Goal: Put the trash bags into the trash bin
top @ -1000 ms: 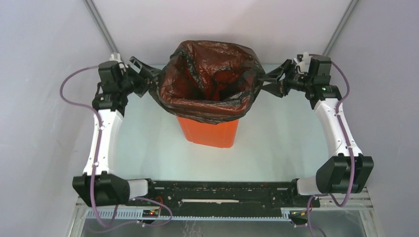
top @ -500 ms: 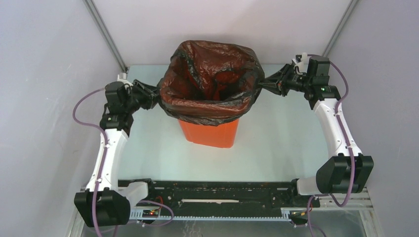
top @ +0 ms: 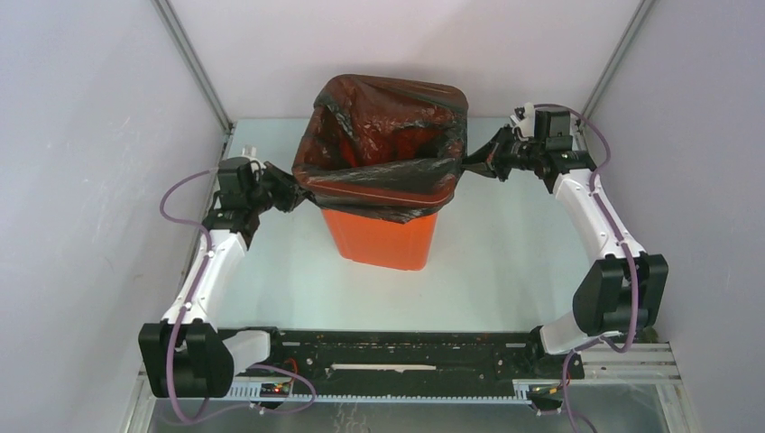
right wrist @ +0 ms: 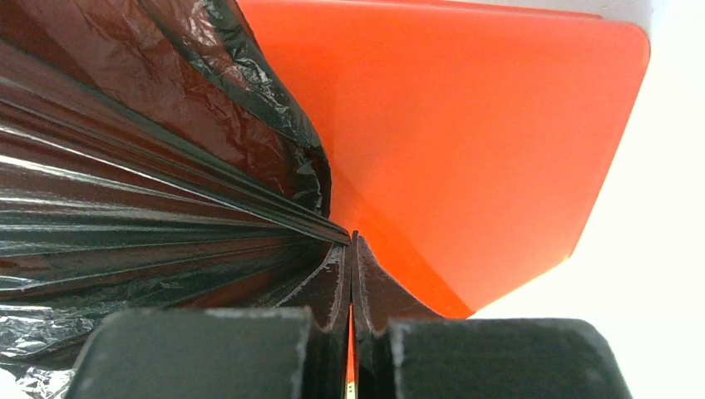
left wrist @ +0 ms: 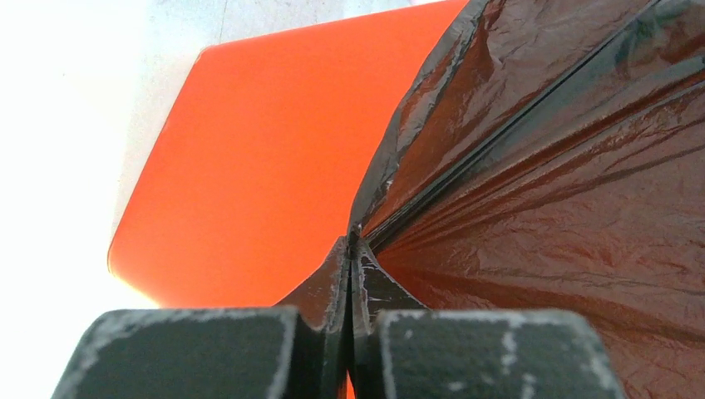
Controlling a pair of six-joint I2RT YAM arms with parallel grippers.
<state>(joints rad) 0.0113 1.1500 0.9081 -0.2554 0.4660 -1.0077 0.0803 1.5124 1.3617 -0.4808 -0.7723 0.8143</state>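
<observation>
Care was needed here, I judged, because the bag [top: 383,144] sat over the rim of the bin [top: 383,244] with its mouth open, the left gripper [top: 290,189] and right gripper [top: 473,164] each pinching a side fold tightly, so both should pull down evenly, without tearing the thin plastic.

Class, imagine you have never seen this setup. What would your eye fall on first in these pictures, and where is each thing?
First, the bright orange plastic tub standing in the middle of the pale table, its mouth draped with a glossy, crinkled black plastic bag that shows reddish-brown inside. Next, the bag's edge pulled sideways into taut points, the left pincer shut on one side and the right pincer on the other.
</observation>
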